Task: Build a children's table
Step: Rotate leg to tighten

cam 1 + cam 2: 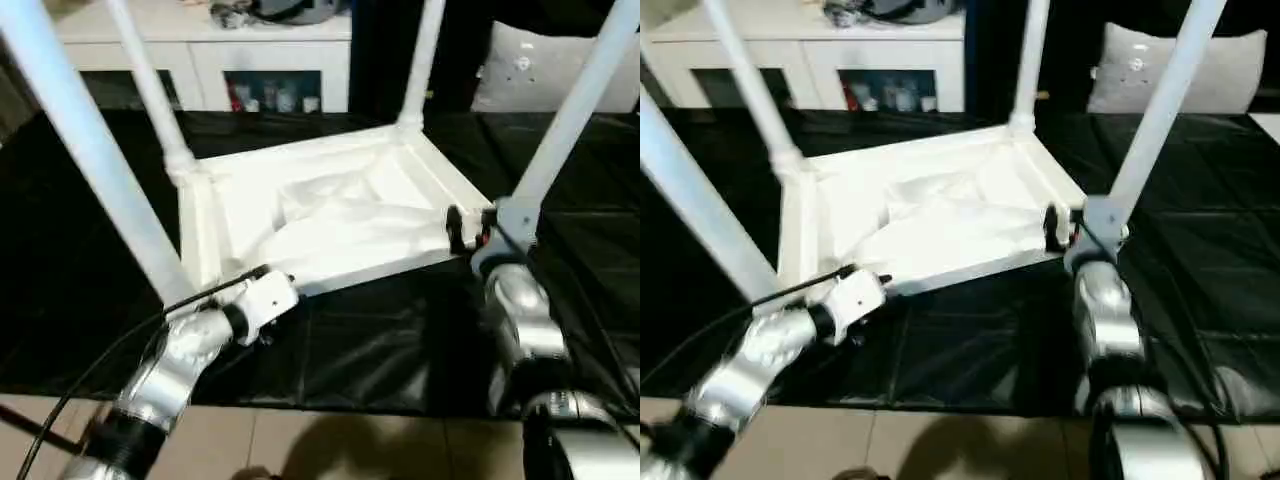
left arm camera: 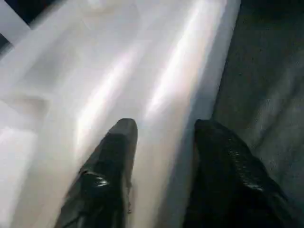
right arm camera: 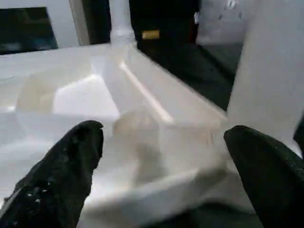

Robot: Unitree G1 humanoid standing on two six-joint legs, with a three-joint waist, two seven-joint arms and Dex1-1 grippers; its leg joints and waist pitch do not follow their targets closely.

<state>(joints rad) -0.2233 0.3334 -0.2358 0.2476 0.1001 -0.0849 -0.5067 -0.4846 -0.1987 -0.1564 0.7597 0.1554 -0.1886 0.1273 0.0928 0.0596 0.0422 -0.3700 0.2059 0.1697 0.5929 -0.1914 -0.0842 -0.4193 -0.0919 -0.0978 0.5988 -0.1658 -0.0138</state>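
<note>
The white children's table lies upside down on the black work surface, its ribbed underside (image 1: pixel 330 210) facing up. All four legs stand in the corner sockets: near left (image 1: pixel 90 150), far left (image 1: pixel 150 90), far right (image 1: pixel 420 60) and near right (image 1: pixel 570 110). My left gripper (image 2: pixel 164 142) sits at the near left rim, one finger (image 2: pixel 114 156) inside the rim and the other outside, shut on it. My right gripper (image 3: pixel 166 137) is at the near right corner (image 1: pixel 462 232), open, fingers spread wide either side of the corner by the leg's foot.
The black-covered work surface (image 1: pixel 380 340) ends close in front of me, with tiled floor (image 1: pixel 300 440) below. A white cabinet with glass doors (image 1: pixel 200 60) stands behind the table. A grey cushion (image 1: pixel 540 70) lies at the back right.
</note>
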